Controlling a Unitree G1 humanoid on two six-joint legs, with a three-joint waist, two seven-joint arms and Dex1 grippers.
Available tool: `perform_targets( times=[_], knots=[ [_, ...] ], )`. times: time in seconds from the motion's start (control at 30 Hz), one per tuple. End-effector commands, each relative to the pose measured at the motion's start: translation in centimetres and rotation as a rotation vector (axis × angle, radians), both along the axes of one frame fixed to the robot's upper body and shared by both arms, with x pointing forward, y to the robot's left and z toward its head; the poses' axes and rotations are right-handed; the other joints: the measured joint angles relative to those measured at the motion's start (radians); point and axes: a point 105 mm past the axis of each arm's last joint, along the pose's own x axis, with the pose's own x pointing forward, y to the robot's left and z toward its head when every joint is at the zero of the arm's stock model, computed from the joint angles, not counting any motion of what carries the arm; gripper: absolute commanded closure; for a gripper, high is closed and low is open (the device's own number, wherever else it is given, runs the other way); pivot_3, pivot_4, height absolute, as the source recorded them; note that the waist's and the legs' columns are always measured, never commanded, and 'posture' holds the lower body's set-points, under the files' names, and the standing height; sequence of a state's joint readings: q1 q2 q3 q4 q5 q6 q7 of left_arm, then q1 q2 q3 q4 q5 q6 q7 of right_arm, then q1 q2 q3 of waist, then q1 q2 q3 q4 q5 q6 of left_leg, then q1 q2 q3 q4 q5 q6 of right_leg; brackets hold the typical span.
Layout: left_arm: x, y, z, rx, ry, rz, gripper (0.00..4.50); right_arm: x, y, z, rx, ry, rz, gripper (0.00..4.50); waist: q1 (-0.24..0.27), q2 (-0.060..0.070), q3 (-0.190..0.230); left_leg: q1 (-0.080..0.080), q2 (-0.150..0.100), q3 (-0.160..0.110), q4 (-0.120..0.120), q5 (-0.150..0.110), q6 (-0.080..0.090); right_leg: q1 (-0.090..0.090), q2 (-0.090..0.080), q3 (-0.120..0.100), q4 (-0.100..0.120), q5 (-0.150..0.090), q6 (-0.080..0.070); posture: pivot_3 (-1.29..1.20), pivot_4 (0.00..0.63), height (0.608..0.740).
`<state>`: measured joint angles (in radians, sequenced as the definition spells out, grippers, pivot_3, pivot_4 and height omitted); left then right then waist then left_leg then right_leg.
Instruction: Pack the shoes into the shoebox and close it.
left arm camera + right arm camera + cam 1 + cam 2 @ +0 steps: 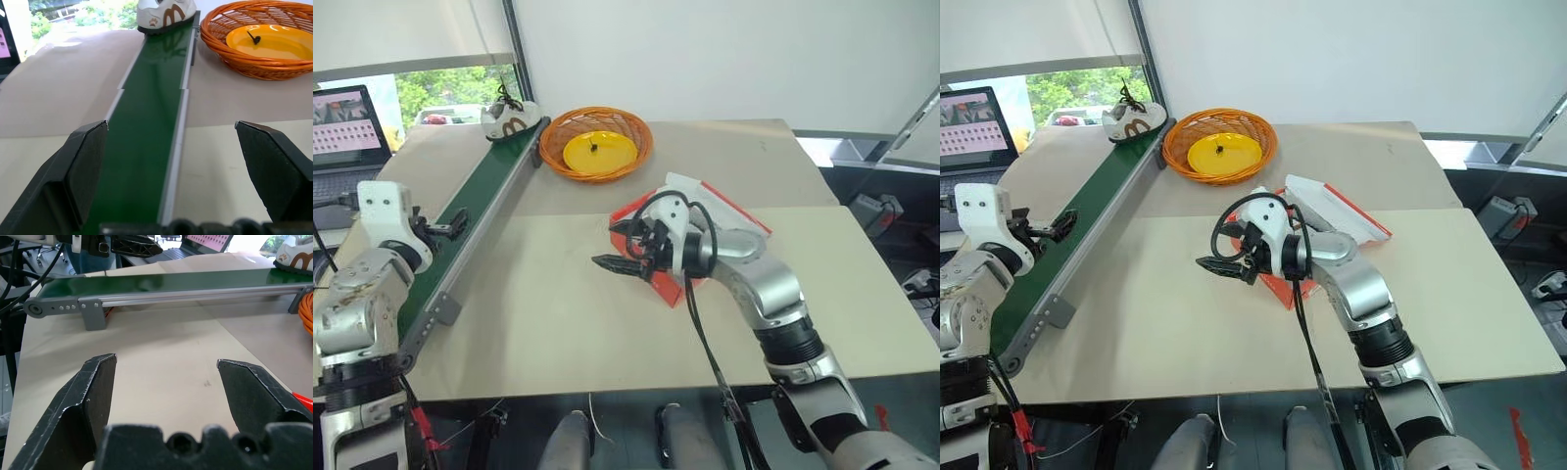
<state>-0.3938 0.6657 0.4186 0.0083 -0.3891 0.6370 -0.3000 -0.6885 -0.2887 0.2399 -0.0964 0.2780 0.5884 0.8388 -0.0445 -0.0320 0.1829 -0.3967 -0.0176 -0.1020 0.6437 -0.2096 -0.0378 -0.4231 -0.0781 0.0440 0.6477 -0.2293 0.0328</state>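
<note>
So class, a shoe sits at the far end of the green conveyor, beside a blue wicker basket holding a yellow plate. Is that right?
Not quite: the basket is orange, not blue, as the left eye view shows. The shoe does sit at the far end of the green conveyor, and the basket holds a yellow plate.

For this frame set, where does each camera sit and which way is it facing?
Left and right eye views: on the head, looking forward and down over the table; both arms show, right gripper before the shoebox.
Left wrist view: on the left wrist, looking along the green conveyor to a shoe; the open left gripper frames it.
Right wrist view: on the right wrist, facing across the table toward the conveyor; its own open fingers show.
Shared: conveyor, shoe and orange basket.
</note>
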Motion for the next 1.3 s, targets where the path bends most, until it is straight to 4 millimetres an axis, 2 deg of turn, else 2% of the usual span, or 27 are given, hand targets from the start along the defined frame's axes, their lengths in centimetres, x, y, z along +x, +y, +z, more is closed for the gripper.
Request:
perform_targets(
  times=[0.03, 0.23, 0.43, 0.67, 0.8, 1.23, 1.3],
  knots=[
    [0.0, -0.1, 2.0, 0.032, -0.074, -0.006, 0.01, -0.7, 0.6, 1.5, 0.036, -0.068, 0.021, 0.58, 0.0, 0.0, 0.0, 0.0, 0.0, 0.0, 0.0, 0.0, 0.0, 0.0, 0.0, 0.0, 0.0, 0.0, 0.0, 0.0, 0.15, 0.74],
    [0.1, -0.8, 1.5, 0.023, -0.076, -0.034, 0.01, -0.3, 0.4, 1.5, 0.023, -0.071, -0.005, 0.58, 0.0, 0.0, 0.0, 0.0, 0.0, 0.0, 0.0, 0.0, 0.0, 0.0, 0.0, 0.0, 0.0, 0.0, 0.0, 0.0, 0.15, 0.74],
    [0.0, 0.1, 1.3, 0.028, -0.086, -0.008, 0.01, 0.3, -0.3, 1.6, 0.046, -0.059, -0.048, 0.58, -0.001, 0.0, 0.0, 0.0, 0.0, 0.0, 0.0, 0.0, 0.0, 0.0, 0.0, 0.0, 0.0, 0.0, 0.0, 0.0, 0.15, 0.74],
    [0.1, 1.1, 1.2, 0.039, -0.095, 0.032, 0.01, 1.2, -2.7, 1.4, 0.115, -0.023, -0.136, 0.58, 0.0, 0.0, 0.0, 0.0, 0.0, 0.0, 0.0, 0.0, 0.0, 0.0, 0.0, 0.0, 0.0, 0.0, 0.0, 0.0, 0.15, 0.74],
    [0.0, 1.2, 0.9, 0.035, -0.086, 0.032, 0.01, 1.0, -3.6, 1.3, 0.132, -0.019, -0.138, 0.58, 0.0, 0.0, 0.0, 0.0, 0.0, 0.0, 0.0, 0.0, 0.0, 0.0, 0.0, 0.0, 0.0, 0.0, 0.0, 0.0, 0.15, 0.74],
    [0.0, 1.7, -0.2, 0.024, -0.052, 0.059, 0.01, 1.4, -3.9, 1.4, 0.144, -0.016, -0.153, 0.58, 0.0, 0.0, 0.0, 0.0, 0.0, 0.0, 0.0, 0.0, 0.0, 0.0, 0.0, 0.0, 0.0, 0.0, 0.0, 0.0, 0.15, 0.74],
    [0.0, 2.4, -0.1, 0.026, -0.055, 0.079, 0.01, 1.4, -3.9, 1.3, 0.139, -0.017, -0.161, 0.58, -0.001, 0.0, 0.0, 0.0, 0.0, 0.0, 0.0, 0.0, 0.0, 0.0, 0.0, 0.0, 0.0, 0.0, 0.0, 0.0, 0.15, 0.74]
  ],
)
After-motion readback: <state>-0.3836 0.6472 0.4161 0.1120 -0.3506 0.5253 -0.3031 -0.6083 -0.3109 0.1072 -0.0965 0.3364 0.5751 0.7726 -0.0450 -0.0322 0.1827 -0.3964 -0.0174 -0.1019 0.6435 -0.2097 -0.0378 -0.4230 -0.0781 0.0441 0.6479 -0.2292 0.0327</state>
